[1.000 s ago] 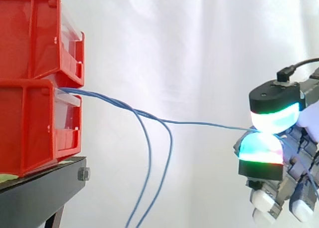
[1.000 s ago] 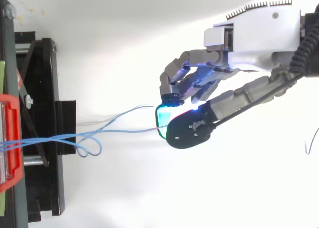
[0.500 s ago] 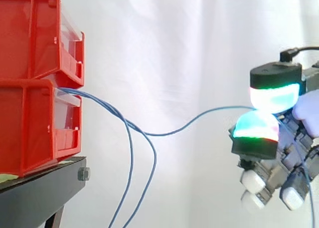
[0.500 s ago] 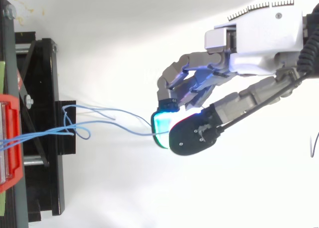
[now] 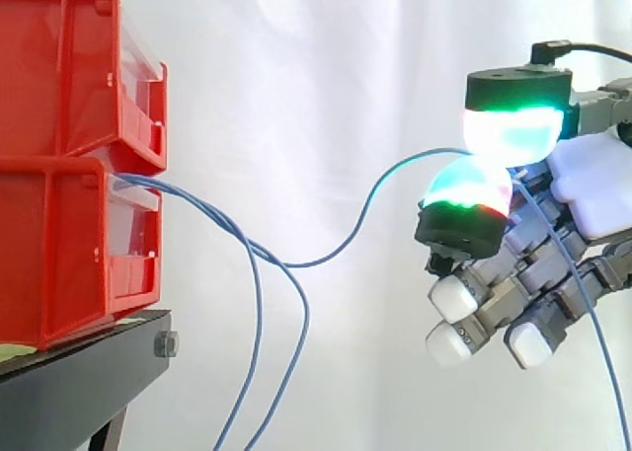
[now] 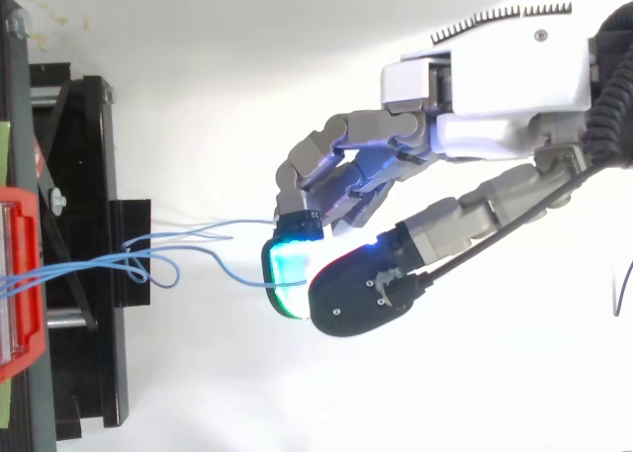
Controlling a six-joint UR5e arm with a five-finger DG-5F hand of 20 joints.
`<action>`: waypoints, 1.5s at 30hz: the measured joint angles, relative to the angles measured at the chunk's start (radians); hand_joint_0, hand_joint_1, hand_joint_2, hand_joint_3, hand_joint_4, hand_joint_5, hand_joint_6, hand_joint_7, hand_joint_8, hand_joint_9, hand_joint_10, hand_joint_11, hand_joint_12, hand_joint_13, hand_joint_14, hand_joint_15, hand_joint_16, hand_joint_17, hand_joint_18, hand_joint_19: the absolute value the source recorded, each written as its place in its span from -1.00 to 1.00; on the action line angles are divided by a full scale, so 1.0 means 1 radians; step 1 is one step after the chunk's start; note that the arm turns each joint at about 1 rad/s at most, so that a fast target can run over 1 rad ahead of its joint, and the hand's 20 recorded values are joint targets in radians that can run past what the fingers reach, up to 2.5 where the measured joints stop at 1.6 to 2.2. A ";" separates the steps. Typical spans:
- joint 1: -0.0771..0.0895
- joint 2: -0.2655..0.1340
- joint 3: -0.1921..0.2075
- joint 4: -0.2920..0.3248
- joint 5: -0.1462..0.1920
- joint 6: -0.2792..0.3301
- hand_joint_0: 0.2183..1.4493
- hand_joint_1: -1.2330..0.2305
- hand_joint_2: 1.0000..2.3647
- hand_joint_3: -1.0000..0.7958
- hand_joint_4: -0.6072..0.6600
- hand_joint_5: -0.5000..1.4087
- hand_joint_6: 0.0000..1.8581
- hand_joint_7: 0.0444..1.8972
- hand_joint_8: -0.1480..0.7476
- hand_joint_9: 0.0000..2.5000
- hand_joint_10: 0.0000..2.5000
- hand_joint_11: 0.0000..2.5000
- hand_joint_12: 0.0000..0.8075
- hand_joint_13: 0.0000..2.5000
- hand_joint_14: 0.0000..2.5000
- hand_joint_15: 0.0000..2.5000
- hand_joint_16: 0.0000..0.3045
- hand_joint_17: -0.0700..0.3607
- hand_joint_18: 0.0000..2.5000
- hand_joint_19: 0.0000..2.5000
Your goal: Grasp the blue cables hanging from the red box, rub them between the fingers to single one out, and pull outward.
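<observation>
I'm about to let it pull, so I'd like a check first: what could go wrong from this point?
1. The hand pinches one blue cable just between two pads. The cable sags slack, so it may slip out once tension comes.
2. That cable meets the other hanging cables, and there is a loop near the stand. Pulling might drag them along or tighten a snag.

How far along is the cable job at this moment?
Done: one blue cable is singled out, pinched between the hand's glowing pads. In hand: that grip, while the other cables hang from the lower red bin. Left: the outward pull; the pinched cable sags slack.
</observation>
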 measured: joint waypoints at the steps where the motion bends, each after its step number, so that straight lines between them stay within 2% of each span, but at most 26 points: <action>1: 0.000 0.000 0.000 0.003 0.000 0.000 -0.39 -0.26 -0.97 0.11 0.28 -0.64 -0.10 0.15 0.02 -0.51 -1.00 -0.74 -0.12 -0.69 -1.00 -0.89 -0.68 -0.17 -0.61 -0.65; 5: -0.005 -0.002 -0.008 0.028 0.007 -0.017 -0.39 -0.26 -0.97 0.11 0.28 -0.64 -0.10 0.15 0.02 -0.51 -1.00 -0.74 -0.12 -0.69 -1.00 -0.89 -0.68 -0.17 -0.61 -0.65; 8: -0.010 -0.003 -0.034 0.083 0.010 -0.052 -0.39 -0.26 -0.97 0.11 0.28 -0.64 -0.10 0.15 0.02 -0.51 -1.00 -0.75 -0.12 -0.69 -1.00 -0.89 -0.68 -0.17 -0.61 -0.65; 11: -0.013 -0.003 -0.084 0.155 0.003 -0.081 -0.39 -0.26 -0.97 0.11 0.27 -0.64 -0.10 0.15 0.02 -0.51 -1.00 -0.75 -0.12 -0.69 -1.00 -0.89 -0.68 -0.17 -0.61 -0.65; 12: -0.014 -0.003 -0.115 0.195 0.001 -0.088 -0.39 -0.26 -0.97 0.11 0.28 -0.64 -0.10 0.15 0.02 -0.51 -1.00 -0.75 -0.12 -0.69 -1.00 -0.89 -0.68 -0.17 -0.61 -0.65; 15: -0.014 -0.003 -0.158 0.257 0.002 -0.091 -0.39 -0.26 -0.97 0.11 0.27 -0.64 -0.10 0.15 0.02 -0.51 -1.00 -0.75 -0.12 -0.69 -1.00 -0.89 -0.68 -0.17 -0.61 -0.65; 16: -0.014 -0.003 -0.175 0.298 0.003 -0.089 -0.39 -0.26 -0.97 0.11 0.27 -0.64 -0.10 0.15 0.02 -0.51 -1.00 -0.75 -0.12 -0.69 -1.00 -0.89 -0.68 -0.17 -0.61 -0.65; 24: -0.015 -0.003 -0.196 0.500 0.005 -0.080 -0.39 -0.25 -0.97 0.11 0.28 -0.64 -0.10 0.14 0.03 -0.51 -1.00 -0.75 -0.12 -0.69 -1.00 -0.89 -0.68 -0.17 -0.61 -0.65; 30: -0.015 -0.003 -0.195 0.532 0.004 -0.103 -0.39 -0.25 -0.97 0.11 0.28 -0.64 -0.10 0.14 0.03 -0.50 -1.00 -0.75 -0.12 -0.69 -1.00 -0.89 -0.69 -0.17 -0.61 -0.65; 36: -0.015 -0.003 -0.195 0.526 0.004 -0.157 -0.39 -0.25 -0.97 0.11 0.29 -0.64 -0.10 0.14 0.04 -0.50 -1.00 -0.75 -0.12 -0.69 -1.00 -0.89 -0.69 -0.17 -0.61 -0.64; 45: -0.015 -0.003 -0.196 0.524 0.004 -0.180 -0.39 -0.25 -0.97 0.12 0.28 -0.64 -0.10 0.15 0.04 -0.50 -1.00 -0.74 -0.11 -0.69 -1.00 -0.89 -0.68 -0.17 -0.61 -0.65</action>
